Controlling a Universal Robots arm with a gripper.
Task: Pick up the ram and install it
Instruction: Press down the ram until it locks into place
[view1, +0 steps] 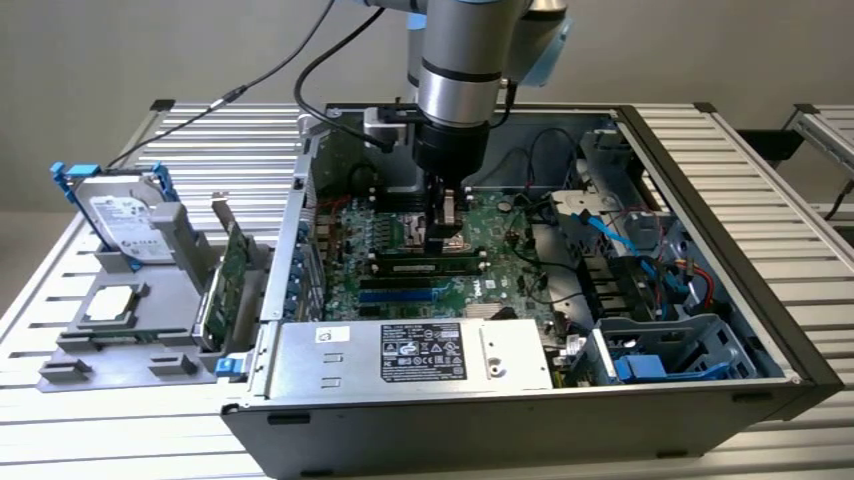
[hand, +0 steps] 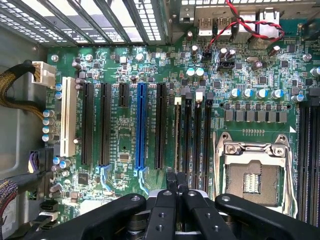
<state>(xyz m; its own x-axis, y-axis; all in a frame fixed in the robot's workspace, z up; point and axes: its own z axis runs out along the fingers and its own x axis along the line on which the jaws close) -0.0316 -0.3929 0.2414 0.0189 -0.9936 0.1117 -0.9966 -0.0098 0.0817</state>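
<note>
In the exterior view, the gripper (view1: 449, 236) hung inside the open computer case (view1: 787, 350), its tip hard to make out against the motherboard (view1: 400, 285). One ram (view1: 430, 267) lay seated in a slot just below it. In the wrist view, the fingers (hand: 171, 186) were clenched together, holding nothing, above four memory slots (hand: 192, 135).

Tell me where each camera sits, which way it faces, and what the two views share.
Exterior view: off the arm, above the open computer case, looking down into it; the arm reaches down to the gripper over the motherboard.
Wrist view: on the wrist, facing the motherboard close up; the black gripper shows.
Shared: the motherboard and gripper.
</note>
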